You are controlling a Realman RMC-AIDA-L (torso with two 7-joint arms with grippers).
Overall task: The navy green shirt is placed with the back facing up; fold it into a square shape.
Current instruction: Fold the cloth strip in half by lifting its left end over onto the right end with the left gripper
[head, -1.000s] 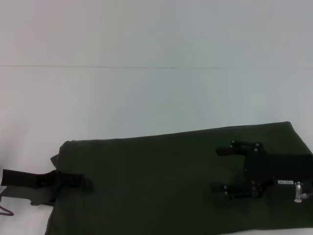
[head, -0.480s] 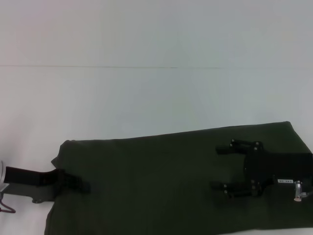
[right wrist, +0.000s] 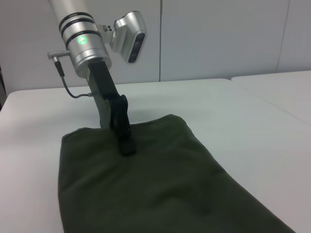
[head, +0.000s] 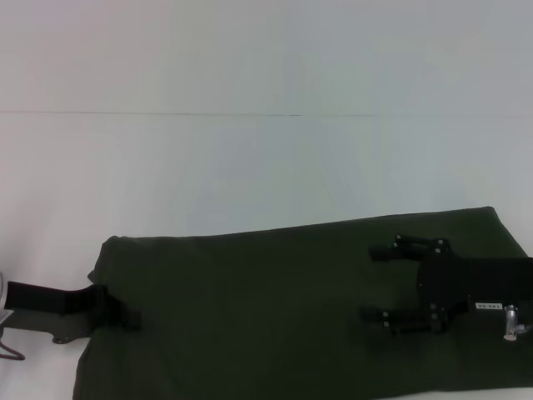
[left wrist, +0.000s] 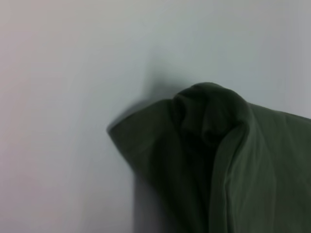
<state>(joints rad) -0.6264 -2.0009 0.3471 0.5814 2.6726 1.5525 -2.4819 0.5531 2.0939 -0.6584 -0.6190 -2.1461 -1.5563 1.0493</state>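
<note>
The navy green shirt lies folded lengthwise on the tabletop. The left gripper seemingly pinches its left edge; the right gripper hovers with fingers wide at the right.

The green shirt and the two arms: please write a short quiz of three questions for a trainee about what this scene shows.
1. True or false: the navy green shirt lies on the white table as a long band.
2. Which pincer stands at the shirt's end, seen from across in the right wrist view? A) left pincer B) right pincer
3. Fill in: the right pincer's fingers are ____.

Key: 1 true; 2 A; 3 open, spread above the shirt's right part.
</note>
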